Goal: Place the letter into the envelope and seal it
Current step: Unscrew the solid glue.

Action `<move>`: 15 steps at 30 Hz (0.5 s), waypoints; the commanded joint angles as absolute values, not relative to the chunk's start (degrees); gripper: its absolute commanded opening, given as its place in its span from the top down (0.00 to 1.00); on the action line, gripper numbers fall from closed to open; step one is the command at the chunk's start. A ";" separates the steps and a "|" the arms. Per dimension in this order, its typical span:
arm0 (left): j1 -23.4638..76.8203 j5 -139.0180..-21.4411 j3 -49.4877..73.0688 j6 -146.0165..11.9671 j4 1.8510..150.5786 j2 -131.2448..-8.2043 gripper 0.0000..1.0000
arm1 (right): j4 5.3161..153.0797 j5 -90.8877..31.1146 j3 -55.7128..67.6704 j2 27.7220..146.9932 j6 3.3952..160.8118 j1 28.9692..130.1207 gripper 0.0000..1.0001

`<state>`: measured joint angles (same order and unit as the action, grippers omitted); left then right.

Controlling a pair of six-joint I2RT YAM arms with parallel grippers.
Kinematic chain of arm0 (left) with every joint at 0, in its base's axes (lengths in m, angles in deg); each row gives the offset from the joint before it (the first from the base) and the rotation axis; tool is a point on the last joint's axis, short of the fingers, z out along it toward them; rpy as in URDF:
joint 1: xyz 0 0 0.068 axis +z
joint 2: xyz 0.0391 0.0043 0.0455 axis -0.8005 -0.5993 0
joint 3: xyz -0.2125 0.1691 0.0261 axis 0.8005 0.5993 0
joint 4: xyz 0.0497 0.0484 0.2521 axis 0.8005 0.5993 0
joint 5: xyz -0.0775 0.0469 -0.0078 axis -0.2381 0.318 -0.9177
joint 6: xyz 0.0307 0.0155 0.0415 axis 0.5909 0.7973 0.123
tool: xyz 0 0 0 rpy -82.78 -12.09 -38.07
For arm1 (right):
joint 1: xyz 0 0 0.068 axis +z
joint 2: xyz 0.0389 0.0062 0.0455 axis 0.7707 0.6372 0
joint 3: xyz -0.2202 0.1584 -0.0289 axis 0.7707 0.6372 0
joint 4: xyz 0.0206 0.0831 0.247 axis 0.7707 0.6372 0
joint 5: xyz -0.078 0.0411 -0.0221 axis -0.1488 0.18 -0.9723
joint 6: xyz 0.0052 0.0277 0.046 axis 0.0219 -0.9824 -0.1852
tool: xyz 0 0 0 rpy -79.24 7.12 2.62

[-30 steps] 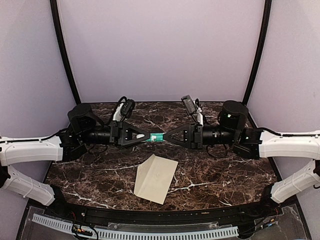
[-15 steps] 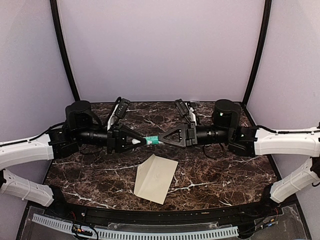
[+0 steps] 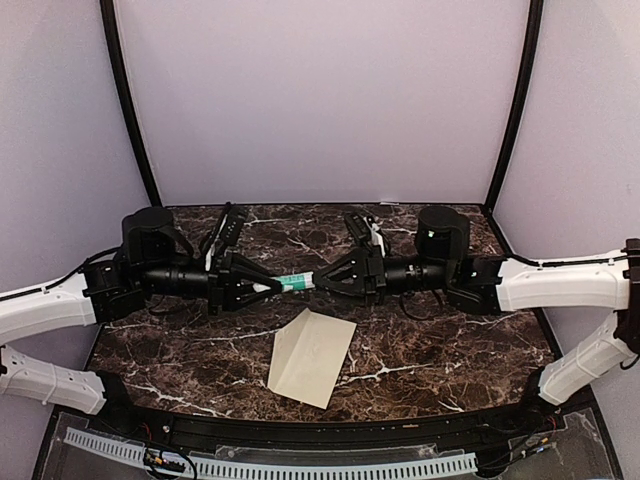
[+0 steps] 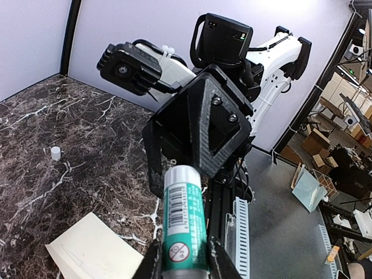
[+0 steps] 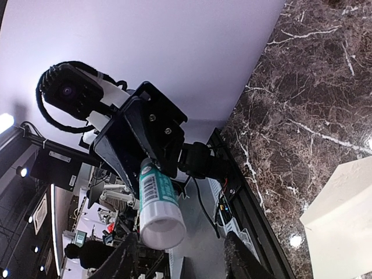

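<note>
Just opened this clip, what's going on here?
Both arms meet in mid-air over the dark marble table. The left hand is shut on a green-and-white plastic glue stick, held roughly level. The right hand is open around its far end, spread wider than the tube. The pale cream paper envelope lies flat below, untouched.

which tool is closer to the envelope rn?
Right, narrowly. Right tool hangs in the air by the far corner of the envelope, open around one end of the glue stick. Left tool, clamped on the other end, sits further off to its left.
</note>
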<state>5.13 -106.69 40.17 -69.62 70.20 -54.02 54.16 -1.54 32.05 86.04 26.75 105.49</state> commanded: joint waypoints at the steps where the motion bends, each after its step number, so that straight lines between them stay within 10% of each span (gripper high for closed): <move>1: 5.28 -105.84 41.83 -71.89 66.15 -52.23 1.00 | 53.00 -0.49 31.57 86.67 27.22 105.47 0.48; 15: 5.28 -111.73 40.52 -70.41 67.51 -54.90 1.00 | 52.51 3.22 26.19 91.57 28.62 107.66 0.50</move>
<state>5.17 -109.18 41.22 -71.26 67.84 -54.50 54.33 1.67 28.71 90.85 27.64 106.82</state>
